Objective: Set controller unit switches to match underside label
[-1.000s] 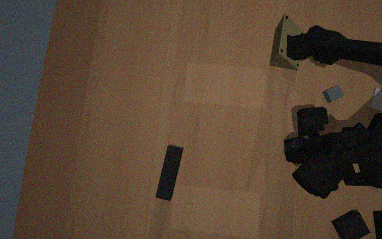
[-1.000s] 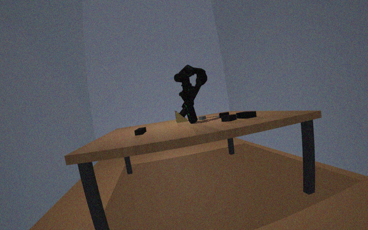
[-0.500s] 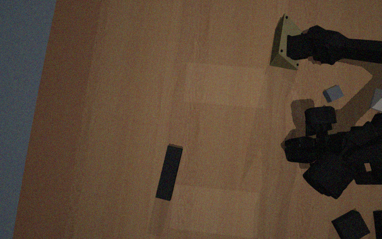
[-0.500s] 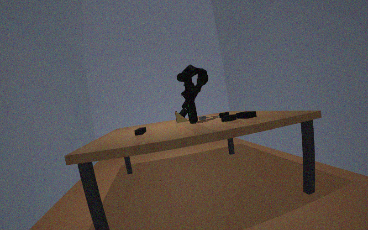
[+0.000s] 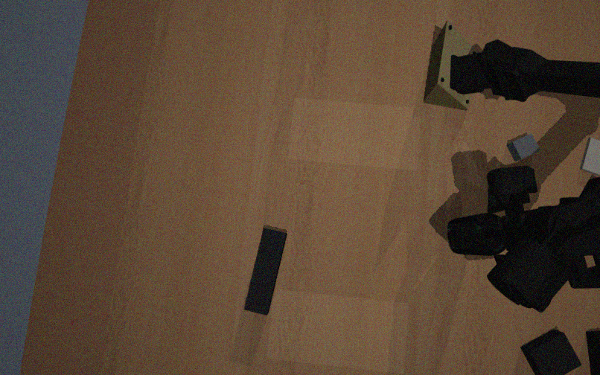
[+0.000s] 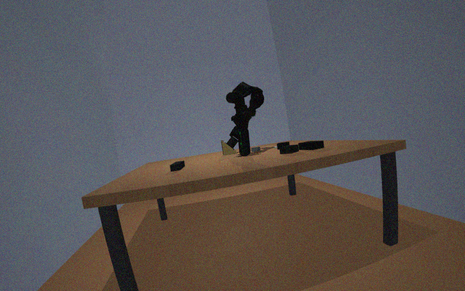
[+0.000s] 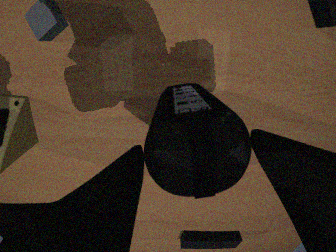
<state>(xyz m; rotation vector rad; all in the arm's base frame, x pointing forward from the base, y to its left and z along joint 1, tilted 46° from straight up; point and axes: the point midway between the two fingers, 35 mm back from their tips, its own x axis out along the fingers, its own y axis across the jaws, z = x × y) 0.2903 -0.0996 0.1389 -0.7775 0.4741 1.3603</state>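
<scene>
The dark controller unit [image 7: 197,165] [image 6: 244,145] [image 5: 476,234] is held off its base, steeply tilted, nearly on end in the exterior view. My gripper [image 7: 197,144] is shut on its two long sides, one fingertip on each side in the wrist view. The white label [image 7: 189,99] on its underside shows at the far end, strongly foreshortened; its squares are too small and blurred to read. Small green marks of the switches [image 6: 240,133] show on the side facing the exterior camera; their positions cannot be read. Whether the unit's lower end touches the bench [image 5: 176,176] cannot be told.
A yellowish wedge [image 5: 447,57] [image 6: 227,148] [image 7: 22,130] stands nearby, with a dark jointed part [image 5: 469,73] against it. A grey-blue block [image 5: 525,144] [image 6: 255,149] [image 7: 41,20], a white block [image 5: 592,156] and dark blocks [image 5: 265,270] [image 6: 289,149] [image 7: 210,239] lie around.
</scene>
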